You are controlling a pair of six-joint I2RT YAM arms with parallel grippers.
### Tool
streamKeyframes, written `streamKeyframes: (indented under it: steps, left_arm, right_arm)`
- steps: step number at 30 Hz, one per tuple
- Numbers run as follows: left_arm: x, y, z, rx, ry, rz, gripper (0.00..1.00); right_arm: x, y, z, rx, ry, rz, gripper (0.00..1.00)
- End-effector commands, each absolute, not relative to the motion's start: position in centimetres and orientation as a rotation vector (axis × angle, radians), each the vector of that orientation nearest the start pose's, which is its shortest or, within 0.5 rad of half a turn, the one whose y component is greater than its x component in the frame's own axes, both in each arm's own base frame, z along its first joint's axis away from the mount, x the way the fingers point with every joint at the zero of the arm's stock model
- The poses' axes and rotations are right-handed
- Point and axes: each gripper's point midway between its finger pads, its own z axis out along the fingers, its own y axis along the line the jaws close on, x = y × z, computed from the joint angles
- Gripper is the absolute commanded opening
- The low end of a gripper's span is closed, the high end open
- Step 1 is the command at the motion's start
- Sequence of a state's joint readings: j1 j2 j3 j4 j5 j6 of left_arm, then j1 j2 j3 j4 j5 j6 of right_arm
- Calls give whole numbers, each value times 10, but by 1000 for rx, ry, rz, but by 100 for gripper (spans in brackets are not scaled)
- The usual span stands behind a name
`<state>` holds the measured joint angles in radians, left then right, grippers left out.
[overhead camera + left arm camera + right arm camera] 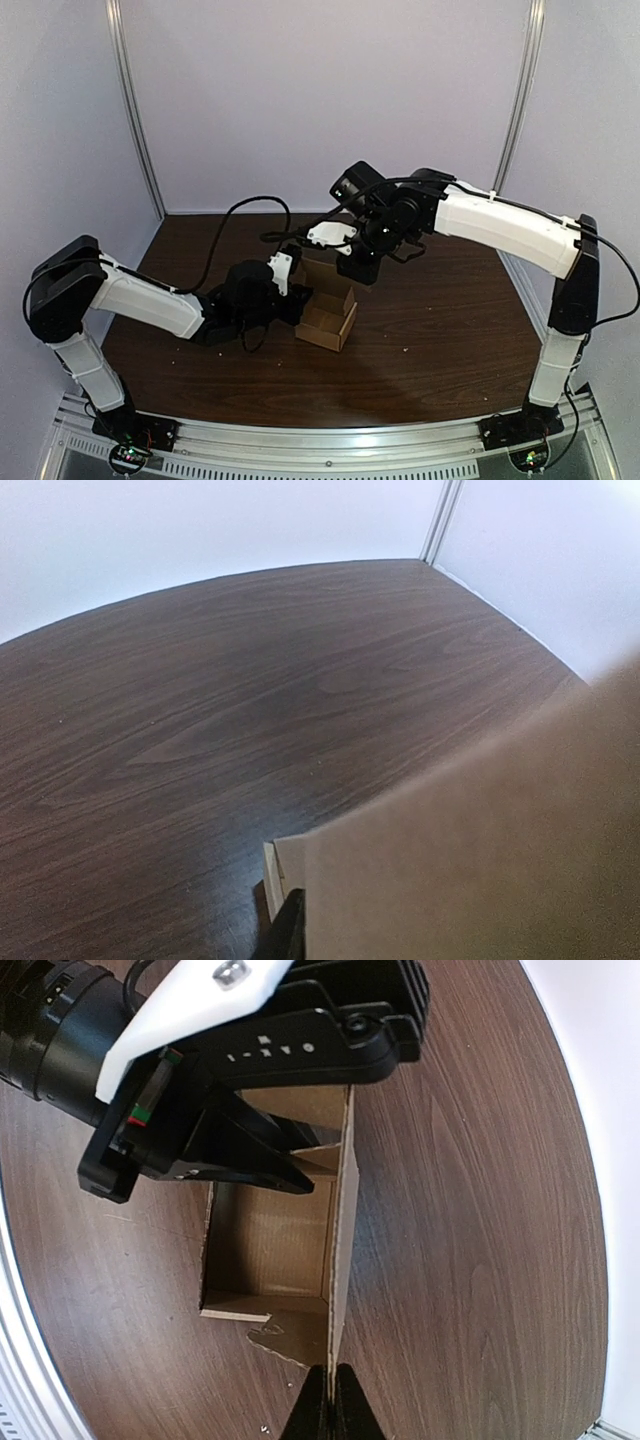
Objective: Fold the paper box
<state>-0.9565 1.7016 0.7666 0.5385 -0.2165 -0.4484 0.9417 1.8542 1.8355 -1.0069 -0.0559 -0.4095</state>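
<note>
The box sits open-topped just left of the middle of the table in the overhead view, with both arms meeting over it. In the right wrist view the right gripper comes in from the bottom edge, its two fingers pressed together on the thin upright wall that runs up the frame, pinching that wall at its near end. The left gripper reaches in from the upper left of that frame to the far end of the box. One finger appears to sit inside it, but whether it actually clamps the card cannot be told. Its own camera shows mostly bare dark table, with a brown card panel filling the lower right. The box looks like thin brown card, probably light and springy. It should crease easily along its scored lines and may buckle or slide if pushed mid-panel. The best holds are likely the wall edges near the corners, with one side held steady while the other folds.
</note>
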Motion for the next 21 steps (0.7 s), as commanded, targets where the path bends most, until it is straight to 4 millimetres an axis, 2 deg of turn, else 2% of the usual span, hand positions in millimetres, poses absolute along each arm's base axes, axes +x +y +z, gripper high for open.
streamKeyframes:
  steps: [1, 8, 12, 16, 19, 21]
  left_arm:
    - [291, -360, 136, 334, 1942, -769, 20]
    - [280, -349, 120, 308, 1970, -794, 25]
    - [264, -338, 106, 313, 2015, -791, 31]
    - [247, -312, 96, 285, 2069, -764, 38]
    - [233, -290, 100, 266, 2086, -746, 42]
    - [226, -275, 107, 255, 2088, -736, 44]
  right_arm:
    - [256, 383, 209, -1685, 2004, 224, 3]
    - [233, 389, 188, -1760, 1993, 230, 4]
    - [224, 390, 178, -1795, 1991, 219, 5]
    - [224, 389, 175, -1799, 1985, 208, 5]
    - [222, 388, 168, -1811, 1992, 209, 6]
    - [216, 388, 159, -1843, 2003, 244, 10]
